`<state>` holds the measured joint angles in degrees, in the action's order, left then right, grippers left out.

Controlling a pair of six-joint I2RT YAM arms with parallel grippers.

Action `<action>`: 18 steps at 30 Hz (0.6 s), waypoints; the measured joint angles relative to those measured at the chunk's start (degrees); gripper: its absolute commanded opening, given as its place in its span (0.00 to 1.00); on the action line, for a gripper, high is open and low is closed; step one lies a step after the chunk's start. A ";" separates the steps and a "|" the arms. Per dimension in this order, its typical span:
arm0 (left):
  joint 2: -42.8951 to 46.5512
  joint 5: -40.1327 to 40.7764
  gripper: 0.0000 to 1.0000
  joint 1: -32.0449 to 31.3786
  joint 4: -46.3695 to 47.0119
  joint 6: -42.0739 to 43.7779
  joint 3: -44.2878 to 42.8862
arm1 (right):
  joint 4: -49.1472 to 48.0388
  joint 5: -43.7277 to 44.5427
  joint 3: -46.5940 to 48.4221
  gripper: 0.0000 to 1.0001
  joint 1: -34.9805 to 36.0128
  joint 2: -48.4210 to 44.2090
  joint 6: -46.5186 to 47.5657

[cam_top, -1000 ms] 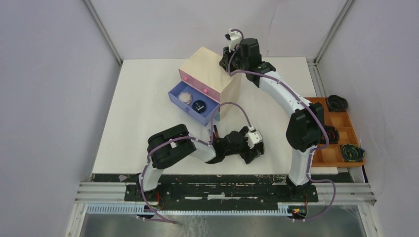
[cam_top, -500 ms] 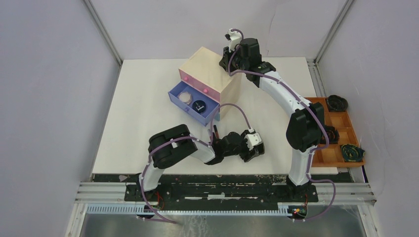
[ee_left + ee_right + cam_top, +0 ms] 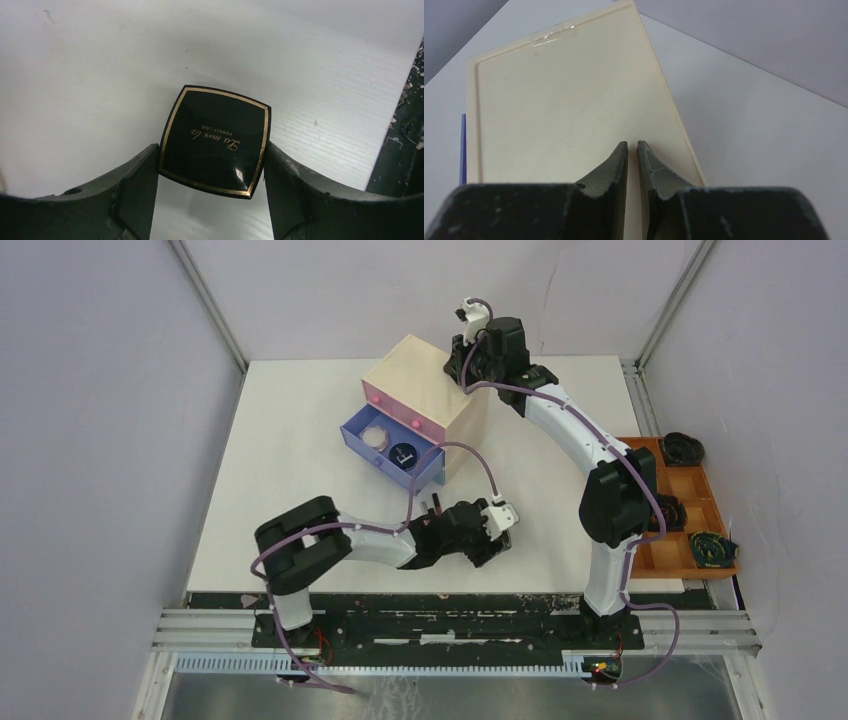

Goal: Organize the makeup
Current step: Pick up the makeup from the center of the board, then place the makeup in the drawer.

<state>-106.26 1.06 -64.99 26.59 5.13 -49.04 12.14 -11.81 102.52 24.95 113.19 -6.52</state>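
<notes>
My left gripper [image 3: 497, 530] is near the table's front, shut on a black square compact [image 3: 215, 137] with a gold border and gold lettering. Its fingers [image 3: 137, 180] press both sides of the compact, which hangs a little above the white table and casts a shadow. My right gripper [image 3: 456, 362] is slightly open and empty, its tips [image 3: 633, 146] just over the rear top edge of the beige box [image 3: 564, 100]. The purple drawer [image 3: 352, 435] stands pulled out and holds a pale round jar [image 3: 376, 437] and a dark compact [image 3: 404, 455].
The beige drawer box [image 3: 420, 380] stands at the back centre, with a pink drawer front [image 3: 385, 408] above the purple one. An orange-brown tray [image 3: 690, 540] with dark coiled items sits at the right edge. The dark table rim [image 3: 407, 150] lies close to my left gripper.
My left arm has swung left, and its gripper has moved left and slightly away from the front edge, now holding the compact. The right arm has not moved.
</notes>
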 measured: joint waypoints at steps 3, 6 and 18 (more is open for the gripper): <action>5.70 1.86 0.03 0.22 -7.23 0.00 -0.15 | 0.00 -0.07 0.00 0.20 -0.02 0.00 0.00; 11.13 2.51 0.03 1.01 -13.60 -0.02 -1.86 | -0.02 -0.22 0.00 0.20 -0.07 0.00 0.00; 30.91 7.50 0.03 12.98 -26.36 -0.02 -5.66 | -0.09 -0.72 0.00 0.20 -0.22 0.07 -0.02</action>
<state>-75.35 8.56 -52.01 0.23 5.10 -54.70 12.05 -12.53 102.52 24.73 113.25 -6.55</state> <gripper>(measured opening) 0.743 0.200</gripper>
